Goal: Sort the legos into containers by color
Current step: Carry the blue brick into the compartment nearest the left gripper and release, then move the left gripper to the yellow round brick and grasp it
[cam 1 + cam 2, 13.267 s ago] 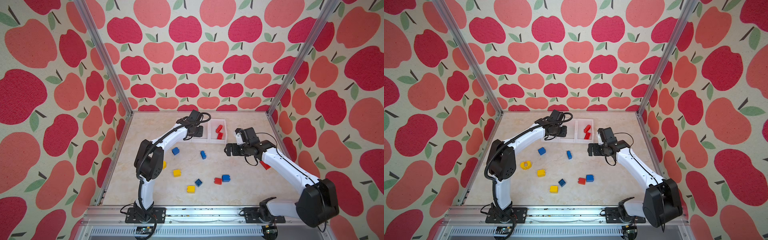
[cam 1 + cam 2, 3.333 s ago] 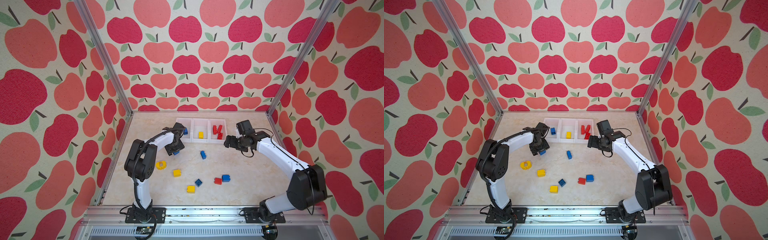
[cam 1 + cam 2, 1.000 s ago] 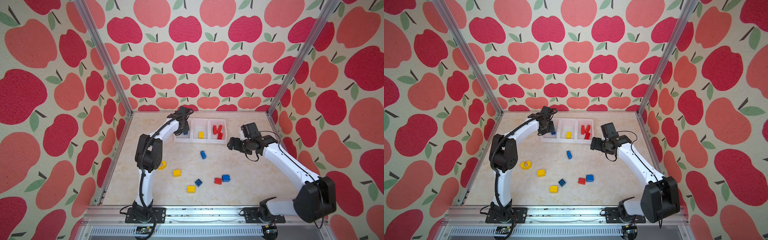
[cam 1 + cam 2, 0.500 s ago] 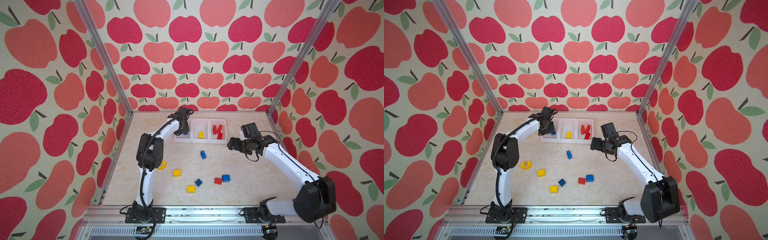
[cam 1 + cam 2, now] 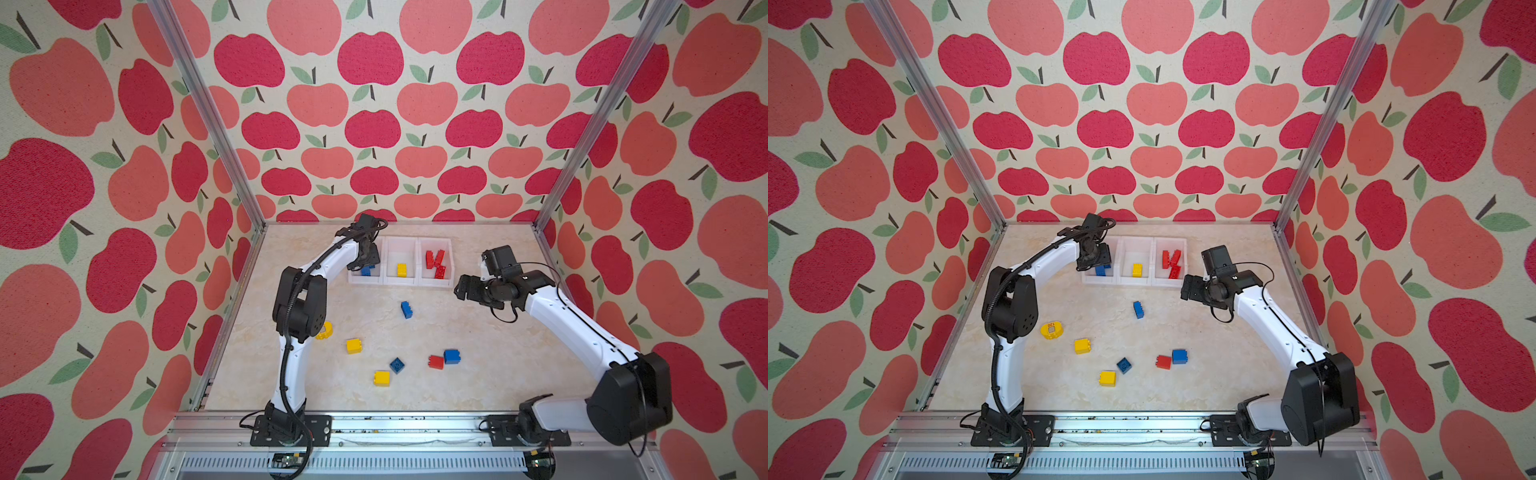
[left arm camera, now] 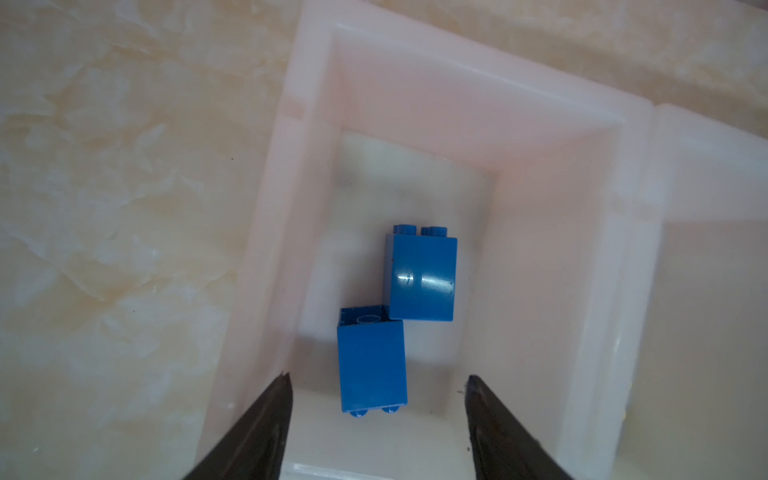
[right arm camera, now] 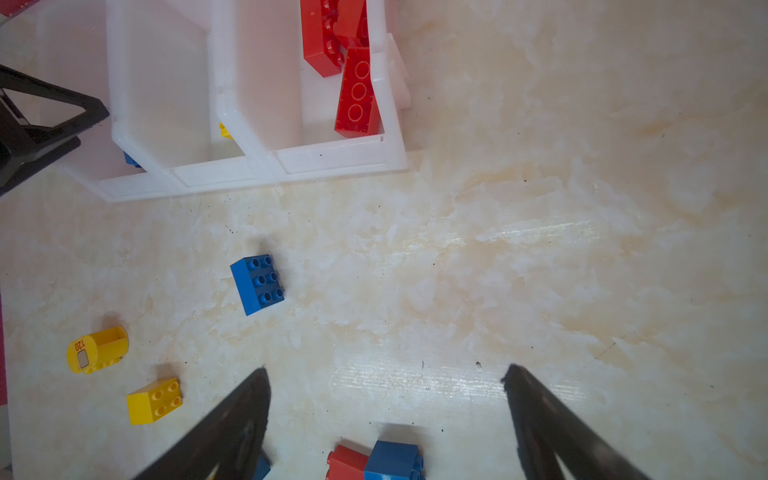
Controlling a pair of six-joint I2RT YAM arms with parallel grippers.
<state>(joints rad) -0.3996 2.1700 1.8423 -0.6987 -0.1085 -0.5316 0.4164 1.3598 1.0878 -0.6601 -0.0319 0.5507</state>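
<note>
- Right wrist view, closest in: my right gripper (image 7: 385, 370) stands wide open and empty above the bare table (image 7: 540, 249). A red brick (image 7: 345, 465) and a blue square brick (image 7: 395, 461) lie touching each other close beneath it.
- Nearby, in a top view: a dark blue brick (image 5: 397, 365) and a front yellow brick (image 5: 381, 378), just apart.
- Further out, each separate on the table: a second yellow brick (image 7: 153, 401), a rounded yellow piece (image 7: 97, 351) with a grey square, and a blue six-stud brick (image 7: 257, 284), on its side.
- Beyond these: the containers (image 7: 224, 174), three white bins joined in a row. The right bin holds the red bricks (image 7: 357, 91). The middle bin holds one binned yellow brick (image 5: 401, 269).
- Farthest: my left gripper (image 6: 377, 377) hangs over the left bin (image 6: 415, 104), jaws partly open, gripping nothing. Two blue bricks lie on their sides on its floor, corners touching. The nearer blue brick (image 6: 371, 365) sits between my fingers with a clear gap on each side; the farther blue brick (image 6: 422, 278) lies past it.
- Step in hand, as I judge it: drop-off of a blue brick, complete. Seven legos remain loose.
- Next move calls for: raise the left gripper straight up, clear of the bin walls. Then fetch the blue six-stud brick, closing across its narrow width. With the touching red and blue pair, a finger must enter without pushing the neighbour.
</note>
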